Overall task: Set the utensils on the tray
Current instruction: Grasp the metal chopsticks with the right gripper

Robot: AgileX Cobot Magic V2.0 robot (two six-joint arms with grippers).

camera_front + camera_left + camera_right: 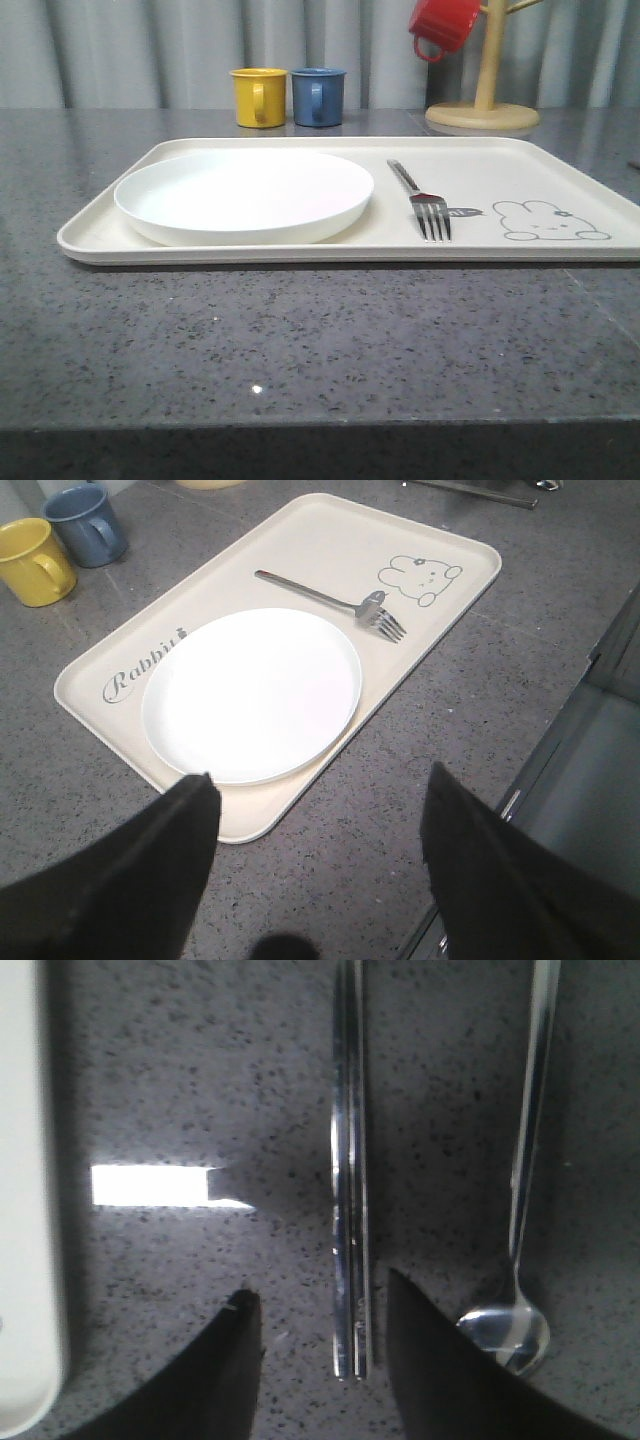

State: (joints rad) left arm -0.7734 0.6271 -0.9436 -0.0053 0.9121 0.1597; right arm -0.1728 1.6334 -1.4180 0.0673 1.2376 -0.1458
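Surface: dark speckled countertop (300,340).
Tray (560,165): holds plate (245,195) and fork (420,198).
Chopsticks (350,1180): on the countertop beside the tray, long axis running between the spread fingers.
Right gripper (320,1345): open, straddling the chopsticks' near end; nearer arm.
Spoon (520,1210): parallel, just outside.
Left gripper (320,820): open, empty.

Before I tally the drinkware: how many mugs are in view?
3: the yellow mug and blue mug stand side by side behind the tray; the red mug hangs on the wooden rack.

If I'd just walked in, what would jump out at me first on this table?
Probably the white plate on the left of the cream tray, with a fork lying on the tray to its right. Off the tray, the right gripper hangs open astride the chopsticks, a spoon beside them.
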